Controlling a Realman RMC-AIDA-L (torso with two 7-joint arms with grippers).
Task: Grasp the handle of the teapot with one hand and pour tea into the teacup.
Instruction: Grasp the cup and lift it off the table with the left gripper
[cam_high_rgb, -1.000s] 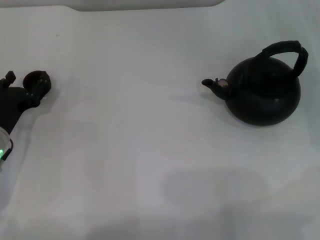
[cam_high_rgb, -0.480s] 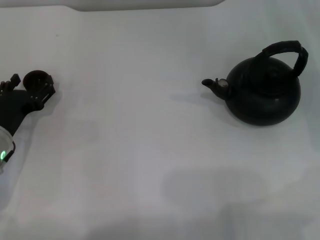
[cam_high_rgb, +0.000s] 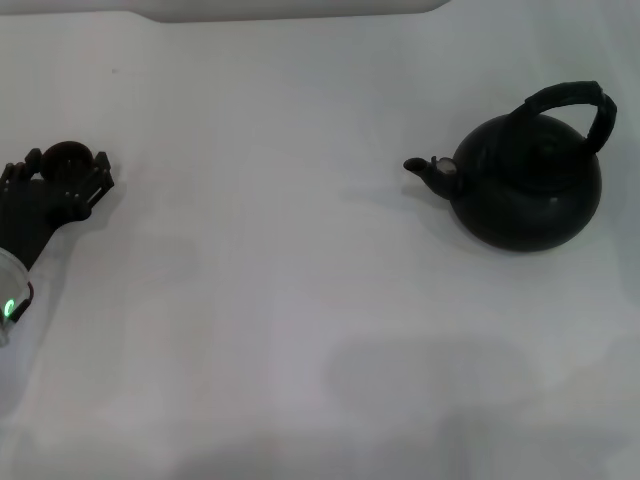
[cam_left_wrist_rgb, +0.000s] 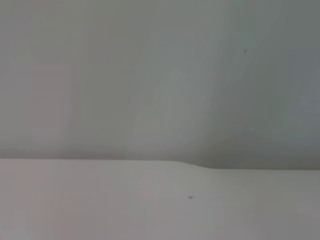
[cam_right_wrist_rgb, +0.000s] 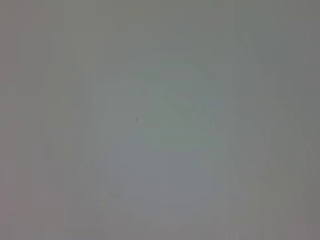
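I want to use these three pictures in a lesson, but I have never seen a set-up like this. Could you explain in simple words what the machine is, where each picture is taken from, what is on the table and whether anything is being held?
This is a two-armed robot with cameras on its head and on each wrist. The head picture looks forward and down at a white table. On the robot's right side stands a round black teapot, upright, with an arched handle over its top and its spout pointing toward the middle of the table. At the far left edge is the robot's left hand, black with several fingers, placed at a small dark teacup. Its fingers lie around the cup, but I cannot tell whether it grips. The right hand is not in the head picture. Nothing touches the teapot. The two wrist pictures show only plain pale surfaces, so they add little here.
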